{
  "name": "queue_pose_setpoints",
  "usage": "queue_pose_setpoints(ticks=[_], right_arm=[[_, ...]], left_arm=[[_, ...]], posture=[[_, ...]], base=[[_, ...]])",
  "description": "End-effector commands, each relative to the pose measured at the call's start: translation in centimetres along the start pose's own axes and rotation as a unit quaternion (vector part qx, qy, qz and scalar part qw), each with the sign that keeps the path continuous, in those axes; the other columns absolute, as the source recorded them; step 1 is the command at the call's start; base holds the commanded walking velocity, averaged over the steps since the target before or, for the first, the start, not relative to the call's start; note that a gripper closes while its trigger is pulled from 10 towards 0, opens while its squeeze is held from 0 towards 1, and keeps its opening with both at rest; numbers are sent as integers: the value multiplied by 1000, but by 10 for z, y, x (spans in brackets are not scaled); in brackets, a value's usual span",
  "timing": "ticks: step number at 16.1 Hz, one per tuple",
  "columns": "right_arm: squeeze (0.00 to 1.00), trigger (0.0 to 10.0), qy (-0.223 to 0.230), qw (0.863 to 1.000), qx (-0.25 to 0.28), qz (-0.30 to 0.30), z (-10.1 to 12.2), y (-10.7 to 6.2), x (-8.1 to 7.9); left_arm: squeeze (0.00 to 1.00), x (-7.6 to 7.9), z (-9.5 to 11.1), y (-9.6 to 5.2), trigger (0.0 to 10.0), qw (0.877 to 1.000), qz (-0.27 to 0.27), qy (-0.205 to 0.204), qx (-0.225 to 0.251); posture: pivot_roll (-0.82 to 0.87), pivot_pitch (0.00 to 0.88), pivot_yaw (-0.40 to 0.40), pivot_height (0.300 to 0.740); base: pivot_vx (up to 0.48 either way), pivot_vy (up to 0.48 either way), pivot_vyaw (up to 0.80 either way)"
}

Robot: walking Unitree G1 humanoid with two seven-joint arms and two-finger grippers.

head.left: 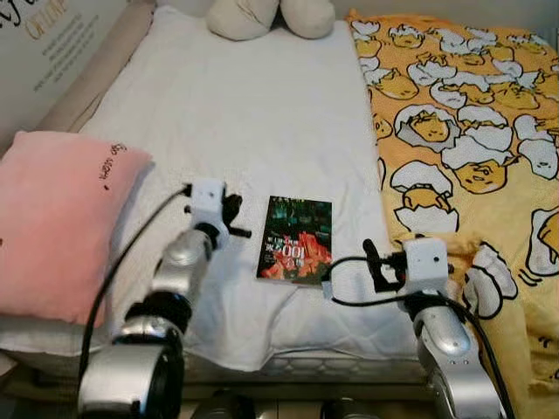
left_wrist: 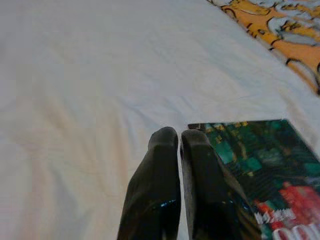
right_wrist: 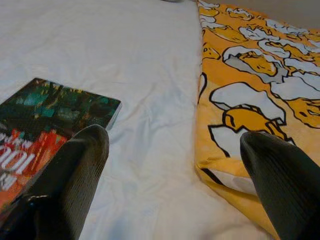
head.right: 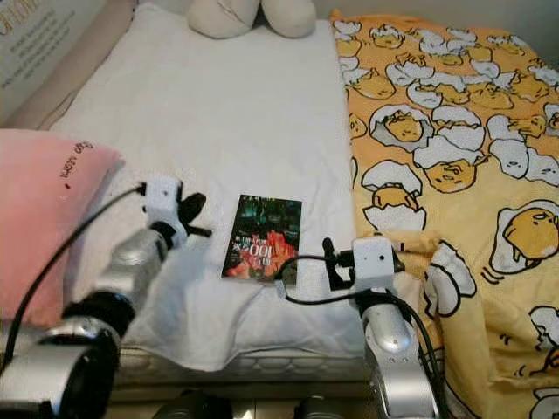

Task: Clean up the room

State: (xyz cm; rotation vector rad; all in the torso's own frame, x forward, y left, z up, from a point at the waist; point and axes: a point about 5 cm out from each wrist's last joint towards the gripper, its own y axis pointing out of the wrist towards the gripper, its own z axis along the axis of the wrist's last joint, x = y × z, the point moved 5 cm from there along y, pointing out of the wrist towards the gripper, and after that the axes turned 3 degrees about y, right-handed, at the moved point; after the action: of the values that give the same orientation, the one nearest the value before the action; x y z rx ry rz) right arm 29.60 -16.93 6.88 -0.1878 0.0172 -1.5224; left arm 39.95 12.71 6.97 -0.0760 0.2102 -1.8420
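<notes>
- Book: lies flat, cover up, on the white sheet of the bed, near its front edge, between the two arms.
- Left tool: hovers just beside the book's left edge; in the left wrist view its fingers are pressed together, closed on nothing.
- Right tool: sits just right of the book's lower corner, fingers spread wide; one finger overlaps the book's cover in the right wrist view, the other is over the yellow patterned blanket.
- Pink pillow: rests at the bed's left edge, well apart from the book.
- Plush toy: lies at the head of the bed.
- Step in hand (judged): approach to the book, not yet grasped.
- Next move (judged): the open right tool should shift toward the book's edge and close across its thin side; the soft sheet may bunch beneath the lower finger.
</notes>
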Motion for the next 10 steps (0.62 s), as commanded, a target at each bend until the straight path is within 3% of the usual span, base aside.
queue_pose_setpoints(ticks=[1,3,5,7,8,10], right_arm=[[0,10000,-6,1000,-1,-5,-2,-2,6],[0,10000,0,1000,-3,-13,-3,-1,9],[0,10000,72,996,-42,-21,-16,2,8],[0,10000,175,980,-97,2,-35,12,-11],[0,10000,188,976,-110,14,-41,17,-22],[0,10000,192,973,-116,52,-43,36,-59]], left_arm=[[1000,5,1,0,10000,999,5,32,7],[1000,7,-1,-2,10000,999,21,47,14],[1000,2,11,-5,10000,996,48,54,52],[1000,-8,58,-17,10000,972,87,135,169],[1000,-12,63,-18,10000,970,96,144,172],[1000,-20,66,-26,10000,971,95,134,174]], posture=[[-236,37,10,735],[-243,38,17,735],[-235,44,28,735],[-202,51,46,735],[-187,57,55,735],[-99,100,83,735]], base=[[0,0,0],[0,0,0],[0,0,0],[0,0,0],[0,0,0],[0,0,0]])
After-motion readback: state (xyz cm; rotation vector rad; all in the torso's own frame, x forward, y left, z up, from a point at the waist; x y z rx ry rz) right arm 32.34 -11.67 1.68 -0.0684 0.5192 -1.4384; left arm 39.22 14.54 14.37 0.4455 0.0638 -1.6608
